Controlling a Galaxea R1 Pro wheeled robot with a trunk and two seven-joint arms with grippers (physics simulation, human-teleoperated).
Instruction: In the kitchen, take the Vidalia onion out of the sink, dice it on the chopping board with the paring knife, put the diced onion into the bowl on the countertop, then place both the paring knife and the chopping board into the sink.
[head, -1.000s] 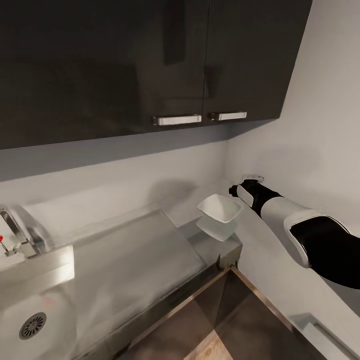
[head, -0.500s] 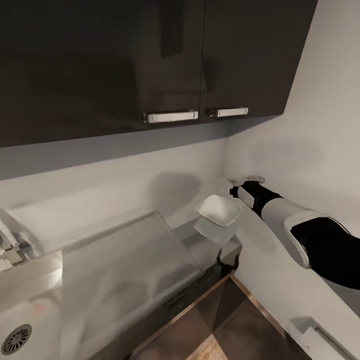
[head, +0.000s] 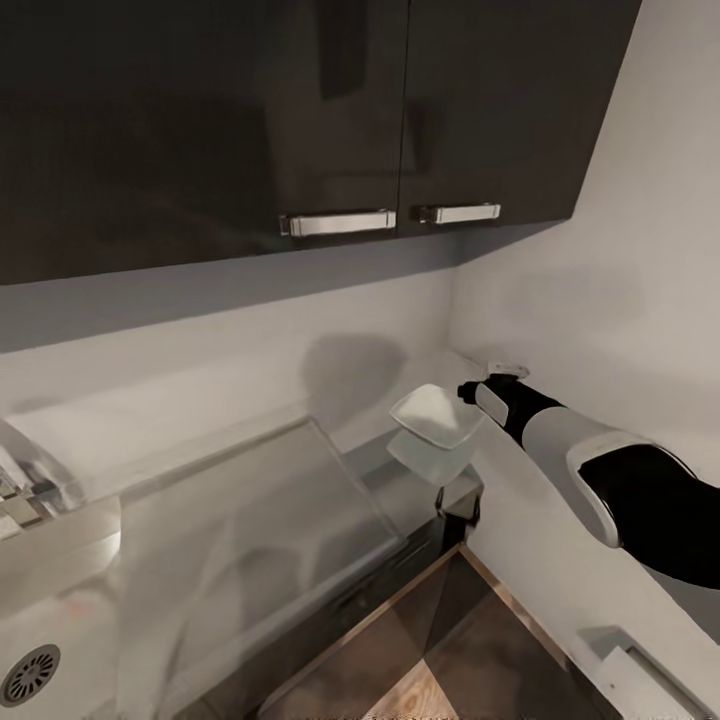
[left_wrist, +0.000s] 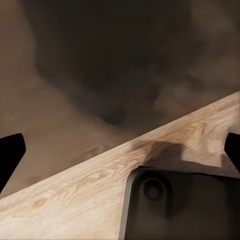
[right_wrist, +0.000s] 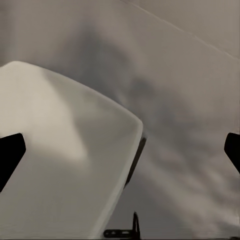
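The white bowl (head: 436, 417) sits at the right end of the glossy grey countertop (head: 250, 500), close to the corner, and looks tipped, with its reflection below it. My right gripper (head: 468, 392) reaches in from the right and is at the bowl's right rim. In the right wrist view the bowl (right_wrist: 60, 165) lies between the spread fingertips (right_wrist: 10, 155), so the right gripper (right_wrist: 120, 152) is open. My left gripper (left_wrist: 120, 150) is open too and hangs over light wood floor (left_wrist: 75, 195). The onion, chopping board and paring knife are out of view.
Dark upper cabinets (head: 300, 120) with metal handles hang over the counter. The sink (head: 60, 640) with its drain (head: 30, 675) is at the lower left, the faucet base (head: 20, 485) behind it. A pale wall (head: 620, 300) closes the right side. A dark part of my base (left_wrist: 180, 205) shows below the left gripper.
The head view has swung right, so the sink slid left. My right gripper has closed in on the bowl, and the bowl looks more tipped than before.
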